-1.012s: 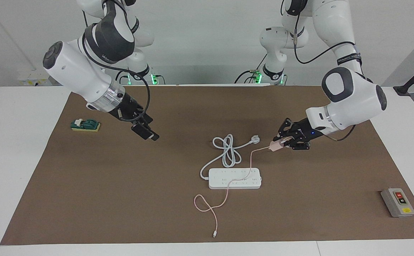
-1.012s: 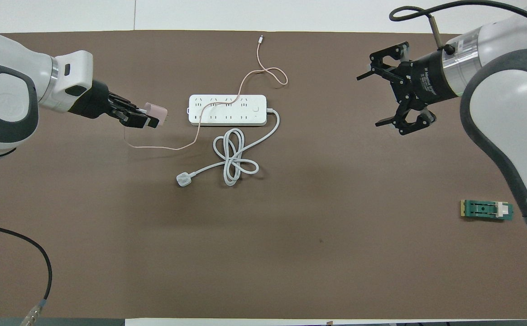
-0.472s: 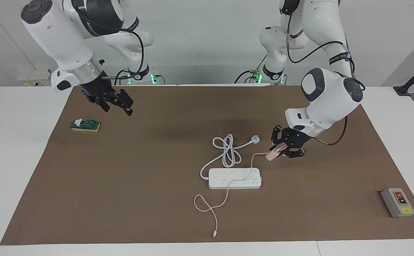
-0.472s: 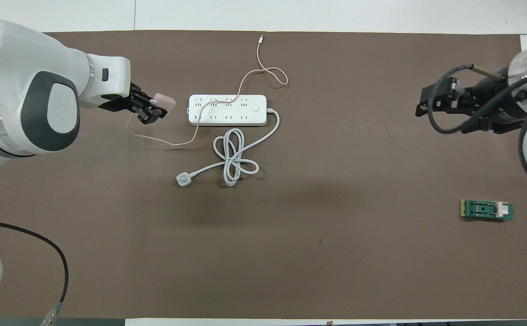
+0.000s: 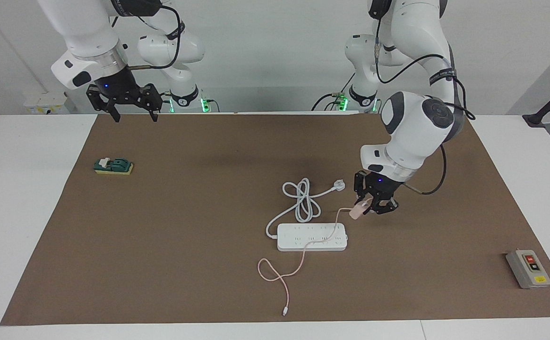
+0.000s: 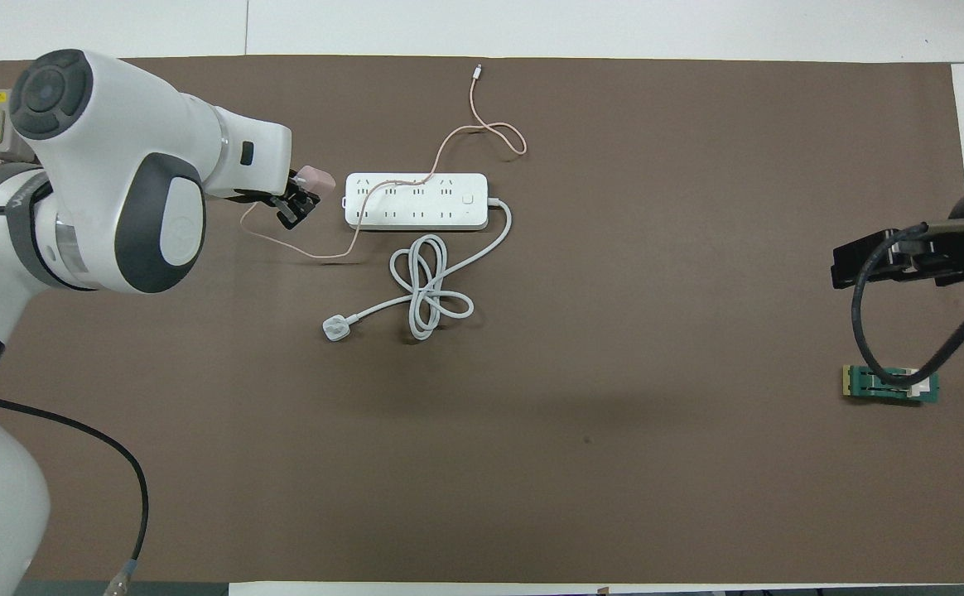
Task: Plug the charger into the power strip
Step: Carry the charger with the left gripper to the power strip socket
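Charger [image 5: 356,212]: pale pink cube, clamped in the left hand [image 5: 368,207], held in the air just beside the power strip's end toward the left arm's side.
Pink cable [image 5: 303,248]: draped across the power strip [image 5: 312,237], which is laid flat mid-table.
Right hand [image 5: 132,108]: fingers apart, raised over the brown mat's [image 5: 161,264] right side, waiting.

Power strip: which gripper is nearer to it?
Left. The left gripper holds the charger just off the power strip's end; the right gripper waits, open, above the mat's right side.
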Robot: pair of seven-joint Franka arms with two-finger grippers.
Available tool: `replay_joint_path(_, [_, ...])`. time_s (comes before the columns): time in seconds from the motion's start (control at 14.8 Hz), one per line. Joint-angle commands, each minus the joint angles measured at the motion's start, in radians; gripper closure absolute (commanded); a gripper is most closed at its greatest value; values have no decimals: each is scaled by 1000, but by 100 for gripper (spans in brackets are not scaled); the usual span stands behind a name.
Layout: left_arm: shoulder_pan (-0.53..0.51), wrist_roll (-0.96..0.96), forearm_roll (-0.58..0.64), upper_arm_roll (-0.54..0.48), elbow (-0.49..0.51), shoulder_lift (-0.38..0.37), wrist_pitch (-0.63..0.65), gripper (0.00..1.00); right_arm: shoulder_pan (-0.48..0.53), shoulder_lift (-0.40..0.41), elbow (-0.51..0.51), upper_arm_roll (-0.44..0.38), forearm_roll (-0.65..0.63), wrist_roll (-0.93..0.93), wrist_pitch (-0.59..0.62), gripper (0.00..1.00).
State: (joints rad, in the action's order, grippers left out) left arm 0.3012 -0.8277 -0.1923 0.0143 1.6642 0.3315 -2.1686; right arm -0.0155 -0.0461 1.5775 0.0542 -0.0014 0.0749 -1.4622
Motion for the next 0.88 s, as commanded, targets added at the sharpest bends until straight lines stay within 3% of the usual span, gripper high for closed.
replay_joint_path(0.0, [36,-13,107,-13,80,-11,-147,100,47,-57,82,29,-20,-23,-17,0])
replay_joint_path(0.4, [64,-13,250,-13,134,-20,-188,100,101,-55,82,64,-20,-23,-64,0])
replay_joint_path(0.61, [78,-1,407,-13,124,-17,-183,100,100,-58,82,64,-19,-11,-60,0])
replay_joint_path(0.81, [101,39,427,-13,124,-17,-181,100,94,-60,82,64,-17,2,-58,0])
